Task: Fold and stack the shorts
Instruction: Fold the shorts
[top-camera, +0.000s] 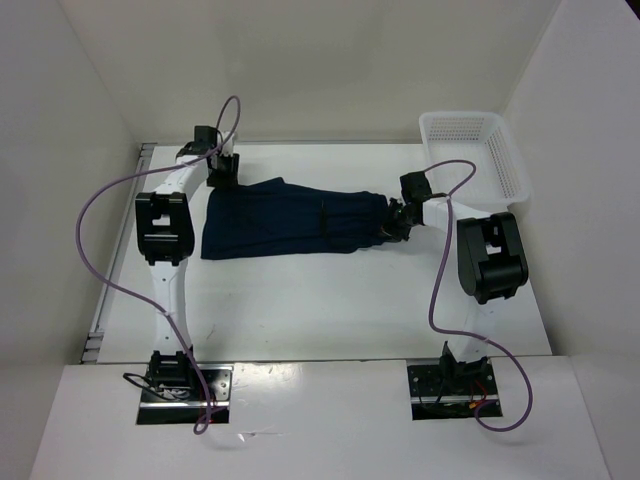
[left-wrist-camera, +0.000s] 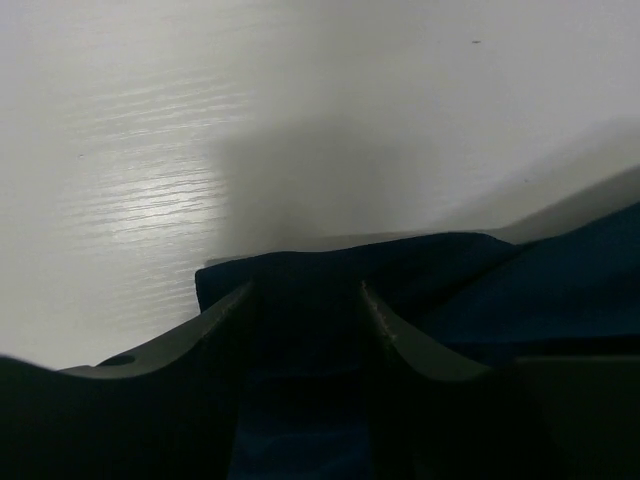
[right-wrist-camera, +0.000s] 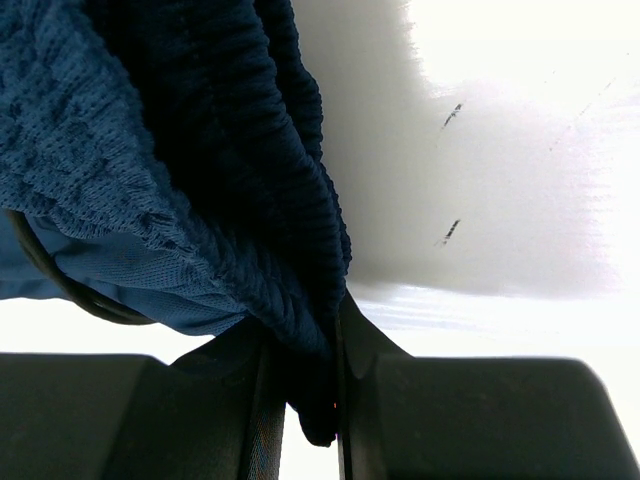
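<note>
Soft, light and limp, the shorts (top-camera: 290, 218) lie spread just left of the basket (top-camera: 512, 160), right gripper (right-wrist-camera: 305, 400) clamped on their ribbed waistband, left gripper (left-wrist-camera: 305, 310) apart, seemingly straddling the hem farthest from it; grip edges, not the middle.

You are in a robotics lab test cell, not a home: plain white walls (top-camera: 60, 150) box in a bare white table (top-camera: 330, 300) on three sides. The left arm (top-camera: 165, 250) and right arm (top-camera: 485, 260) are bolted to metal plates (top-camera: 185, 395) at its near edge, purple cables (top-camera: 432, 300) looping loose. On the table are the shorts (top-camera: 290, 220) and a white plastic basket (top-camera: 512, 160).
</note>
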